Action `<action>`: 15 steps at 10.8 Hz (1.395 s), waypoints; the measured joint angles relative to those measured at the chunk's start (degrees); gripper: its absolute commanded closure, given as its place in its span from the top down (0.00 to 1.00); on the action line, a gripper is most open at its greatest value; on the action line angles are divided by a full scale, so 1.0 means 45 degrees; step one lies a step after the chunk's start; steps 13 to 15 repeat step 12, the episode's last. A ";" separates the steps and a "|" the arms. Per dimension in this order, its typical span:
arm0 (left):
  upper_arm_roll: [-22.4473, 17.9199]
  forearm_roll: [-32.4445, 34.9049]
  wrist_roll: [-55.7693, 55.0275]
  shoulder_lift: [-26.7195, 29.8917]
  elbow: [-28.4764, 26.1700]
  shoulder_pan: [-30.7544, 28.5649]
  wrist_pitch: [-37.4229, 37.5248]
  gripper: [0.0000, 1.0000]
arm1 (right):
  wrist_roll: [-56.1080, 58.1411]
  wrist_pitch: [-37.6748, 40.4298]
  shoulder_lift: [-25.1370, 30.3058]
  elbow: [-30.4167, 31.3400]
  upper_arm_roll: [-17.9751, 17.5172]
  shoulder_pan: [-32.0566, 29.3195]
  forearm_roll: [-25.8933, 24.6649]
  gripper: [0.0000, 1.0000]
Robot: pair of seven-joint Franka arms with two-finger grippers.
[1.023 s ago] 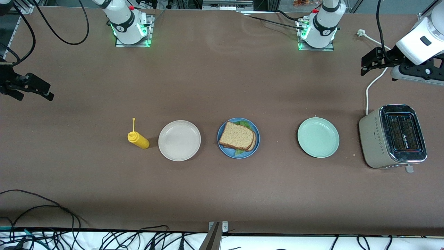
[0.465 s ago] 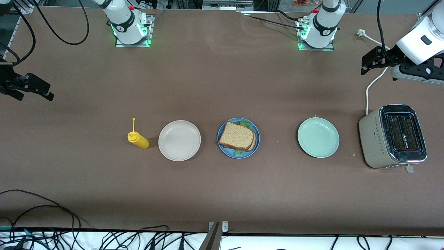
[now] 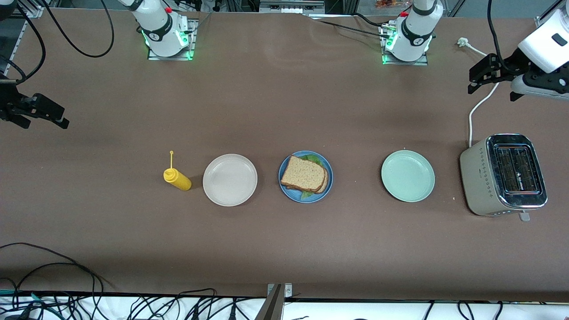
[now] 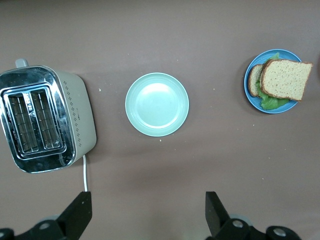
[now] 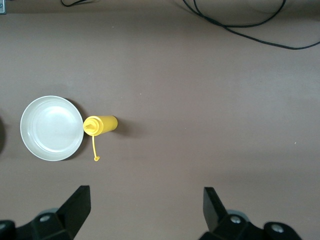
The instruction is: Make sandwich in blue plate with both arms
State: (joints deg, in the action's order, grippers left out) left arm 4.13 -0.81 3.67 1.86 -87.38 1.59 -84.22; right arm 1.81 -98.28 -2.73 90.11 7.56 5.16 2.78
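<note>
We see sandwich (image 3: 305, 175) assembled on blue plate (image 3: 326, 186), top slice offset; nudge could slide it. Left gripper (image 3: 482, 76) and right gripper (image 3: 42, 113) spread, empty, parked at table ends.

Left gripper (image 4: 146, 216) hung high over bare brown table (image 4: 160, 170), fingers (image 4: 77, 215) spread wide, holding nothing. Mint-green plate (image 4: 157, 104) sat between toaster (image 4: 45, 117) and blue plate (image 4: 256, 102). Sandwich (image 4: 284, 80) lay on the blue plate, lettuce (image 4: 270, 102) poking out. White cord (image 4: 85, 172) ran from the toaster.
</note>
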 measured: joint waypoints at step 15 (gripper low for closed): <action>-0.0028 0.0013 0.0000 -0.0089 0.0007 0.0029 0.0166 1.00 | 0.0000 0.0007 0.0000 0.0000 0.0000 0.0000 0.0000 1.00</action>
